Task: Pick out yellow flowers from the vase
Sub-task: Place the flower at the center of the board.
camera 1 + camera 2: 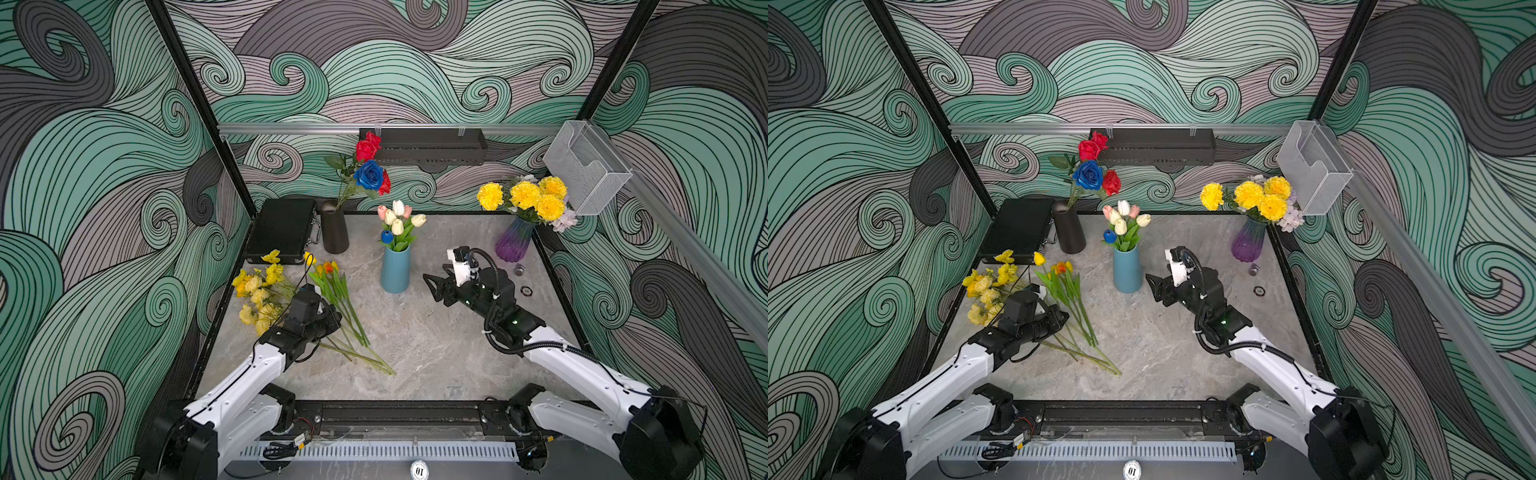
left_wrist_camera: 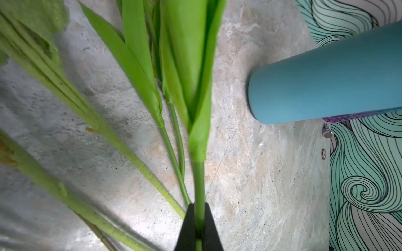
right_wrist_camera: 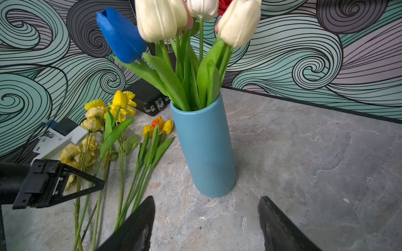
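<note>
My left gripper (image 2: 199, 205) is shut on the green stem (image 2: 199, 184) of a yellow tulip (image 1: 309, 258), low over the table at the left (image 1: 334, 318). Under and beside it lie yellow flowers: ruffled blooms (image 1: 259, 291) and small tulips (image 1: 328, 268), their stems fanned on the marble. My right gripper (image 3: 206, 198) stands open and holds nothing, just short of the blue vase (image 3: 204, 147), which carries white, pink and blue tulips (image 1: 397, 220). More yellow flowers, round pompoms (image 1: 525, 195), stand in the purple vase (image 1: 513, 241) at the back right.
A black vase (image 1: 334, 226) with red and blue roses stands at the back left beside a black case (image 1: 282, 228). A small metal knob (image 1: 519, 269) and a ring (image 1: 527, 291) lie near the purple vase. A clear wire bin (image 1: 586, 166) hangs on the right wall.
</note>
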Tool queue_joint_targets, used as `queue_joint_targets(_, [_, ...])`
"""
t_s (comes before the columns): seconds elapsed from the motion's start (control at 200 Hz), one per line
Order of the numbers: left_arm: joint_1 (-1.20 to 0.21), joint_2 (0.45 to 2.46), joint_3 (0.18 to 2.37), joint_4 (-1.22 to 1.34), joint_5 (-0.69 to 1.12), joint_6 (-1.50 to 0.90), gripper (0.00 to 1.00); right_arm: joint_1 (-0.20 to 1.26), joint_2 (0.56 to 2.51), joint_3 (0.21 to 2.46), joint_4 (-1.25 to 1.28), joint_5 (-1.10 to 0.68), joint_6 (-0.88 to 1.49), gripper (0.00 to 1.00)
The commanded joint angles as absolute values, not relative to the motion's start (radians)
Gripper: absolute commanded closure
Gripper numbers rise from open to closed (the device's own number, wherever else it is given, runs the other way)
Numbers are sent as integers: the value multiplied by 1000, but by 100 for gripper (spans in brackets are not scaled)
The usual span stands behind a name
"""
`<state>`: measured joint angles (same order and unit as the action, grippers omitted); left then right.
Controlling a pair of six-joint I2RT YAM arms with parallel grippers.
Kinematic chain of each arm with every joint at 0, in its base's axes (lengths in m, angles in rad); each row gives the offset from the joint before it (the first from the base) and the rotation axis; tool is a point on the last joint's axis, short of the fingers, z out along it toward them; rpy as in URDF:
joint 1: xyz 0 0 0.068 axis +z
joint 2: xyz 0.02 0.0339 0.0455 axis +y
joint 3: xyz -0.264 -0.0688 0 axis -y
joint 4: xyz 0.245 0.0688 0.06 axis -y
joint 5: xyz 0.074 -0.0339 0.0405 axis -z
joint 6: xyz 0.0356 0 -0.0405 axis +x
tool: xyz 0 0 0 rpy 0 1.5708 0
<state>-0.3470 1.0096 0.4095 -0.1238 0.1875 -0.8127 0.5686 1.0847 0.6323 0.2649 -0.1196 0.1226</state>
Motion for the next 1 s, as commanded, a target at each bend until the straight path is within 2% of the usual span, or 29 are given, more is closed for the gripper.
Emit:
queue_joint_targets(0.0, [-322,1091,455,-54,268,-820,100,578,1100,633,345,-150,70,25])
queue_joint_targets(0.205, [-294,1249,475,-3,340,-827,94,585,1144,630,365,-170,31,23])
queue_joint_targets(0.44, [-285,1233,479,-36,311,-801,69,590,1198,624,420,-186,12,19])
queue_joint_targets(0.685, [-269,1071,493,-166,207,-736,50,592,1260,627,488,-203,-3,10])
queue_joint_targets(0.77, [-268,980,516,-256,127,-692,42,592,1295,635,507,-204,-9,1])
queue_joint_targets(0.895, [-265,843,514,-283,35,-636,29,592,1347,650,550,-201,-23,1])
queue_joint_targets(0.996, [-263,767,481,-244,7,-610,23,592,1397,672,591,-199,-37,1])
